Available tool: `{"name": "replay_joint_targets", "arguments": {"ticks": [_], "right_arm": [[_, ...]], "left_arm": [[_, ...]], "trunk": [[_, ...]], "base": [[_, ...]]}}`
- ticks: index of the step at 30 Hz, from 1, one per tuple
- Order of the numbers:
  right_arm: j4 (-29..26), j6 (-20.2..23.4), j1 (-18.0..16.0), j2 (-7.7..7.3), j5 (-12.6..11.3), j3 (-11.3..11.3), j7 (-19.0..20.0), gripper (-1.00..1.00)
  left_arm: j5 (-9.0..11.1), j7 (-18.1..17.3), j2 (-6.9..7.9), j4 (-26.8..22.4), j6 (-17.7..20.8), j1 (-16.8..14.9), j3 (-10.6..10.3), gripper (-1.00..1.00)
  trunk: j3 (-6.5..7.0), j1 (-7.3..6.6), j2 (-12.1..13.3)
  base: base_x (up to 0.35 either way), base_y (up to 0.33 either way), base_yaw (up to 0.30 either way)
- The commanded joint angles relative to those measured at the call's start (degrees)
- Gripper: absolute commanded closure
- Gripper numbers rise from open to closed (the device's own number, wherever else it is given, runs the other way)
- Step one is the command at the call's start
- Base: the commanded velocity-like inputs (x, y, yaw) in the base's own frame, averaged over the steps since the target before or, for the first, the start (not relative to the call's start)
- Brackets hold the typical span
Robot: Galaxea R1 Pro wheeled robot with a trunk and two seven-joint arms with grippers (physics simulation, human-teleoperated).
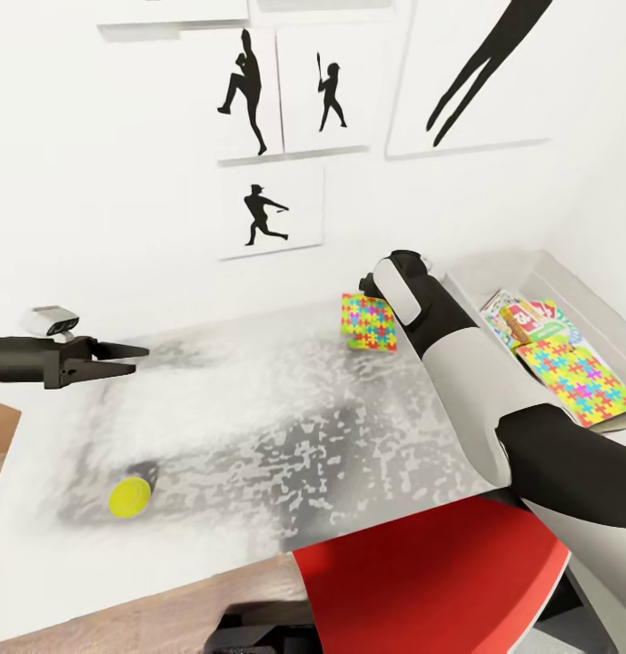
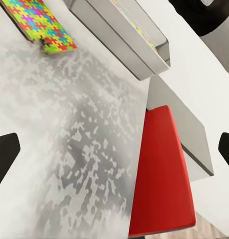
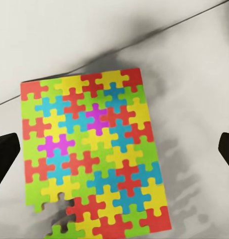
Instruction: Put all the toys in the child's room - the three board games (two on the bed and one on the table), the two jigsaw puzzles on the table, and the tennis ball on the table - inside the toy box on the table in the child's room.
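Wall (image 1: 94,163): white, behind the table, hung with black baseball silhouette pictures (image 1: 251,91).
Table (image 1: 258,400): pale grey top, mottled with darker patches; it spans the head view from left to right.
Chair (image 1: 431,590): red seat at the table's near edge, below the right arm; seen also from the left wrist (image 2: 161,174).
Toy box (image 1: 585,300): light grey bin at the table's right end; a game box (image 1: 521,320) and one puzzle (image 1: 581,381) lie inside it, the puzzle nearer the robot and partly over the game.
Right arm (image 1: 467,363): white and black, reaching over the table's right half toward the wall, just left of the toy box.
Left gripper (image 1: 122,359): at the left over the table, well apart from every toy; fingers spread, nothing between them.
Right gripper (image 3: 114,149): above the second puzzle; fingertips show far apart at the frame's two edges, gripping nothing.
Second puzzle (image 1: 368,322): on the table near the wall, just left of the toy box; multicoloured interlocking pieces, with a gap at one corner in the right wrist view (image 3: 94,154).
Ball (image 1: 129,497): yellow-green, on the table's near left part, well apart from both grippers.
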Motion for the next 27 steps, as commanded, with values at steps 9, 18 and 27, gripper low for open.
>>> {"name": "replay_joint_targets", "arguments": {"ticks": [9, 18, 27], "right_arm": [[0.0, 0.1, -0.1, -0.19, -0.5, 0.3, -0.6, -1.00], [0.0, 0.1, -0.6, -0.52, -0.6, 0.3, -0.6, -1.00], [0.0, 0.1, -1.2, -0.44, -0.6, 0.3, -0.7, -1.00]], "left_arm": [[0.0, -0.2, 0.07, -0.1, 0.7, 0.0, 0.7, -1.00], [0.0, -0.2, -0.01, -0.2, 0.7, 0.0, 0.7, -1.00], [0.0, -0.2, -0.01, -0.2, 0.7, 0.0, 0.7, -1.00]], "trunk": [[-0.94, 0.03, -0.1], [-1.79, 0.03, -0.1], [-2.64, 0.03, -0.1]], "base": [[0.000, 0.000, 0.000], [0.000, 0.000, 0.000], [0.000, 0.000, 0.000]]}}
